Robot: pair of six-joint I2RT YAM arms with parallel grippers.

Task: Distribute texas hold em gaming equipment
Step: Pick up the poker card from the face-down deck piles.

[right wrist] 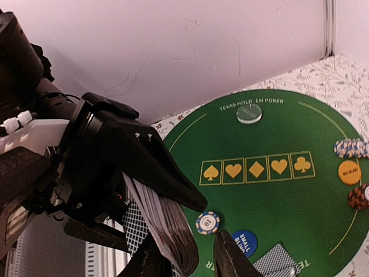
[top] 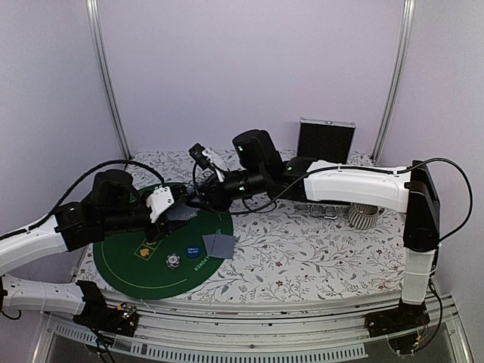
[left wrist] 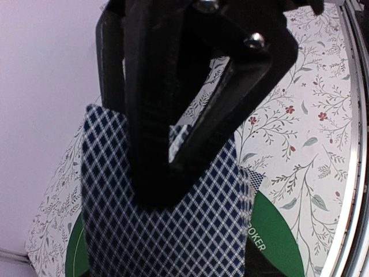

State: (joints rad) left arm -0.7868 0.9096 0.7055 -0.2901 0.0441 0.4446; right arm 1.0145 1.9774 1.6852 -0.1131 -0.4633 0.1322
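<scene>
My left gripper is shut on a thick deck of blue-diamond-backed cards and holds it above the round green poker mat. In the right wrist view the deck fans out from the left jaws. My right gripper is open, and the deck's lower edge sits between its fingertips. On the mat lie a striped "10" chip, a blue small-blind disc, two face-down cards, an orange disc, a chip stack, a red chip and a pale round disc.
A silver-and-black case stands open at the back right, with a ribbed cup in front of it. The floral tablecloth covers the table. The right arm stretches leftward across the back of the table.
</scene>
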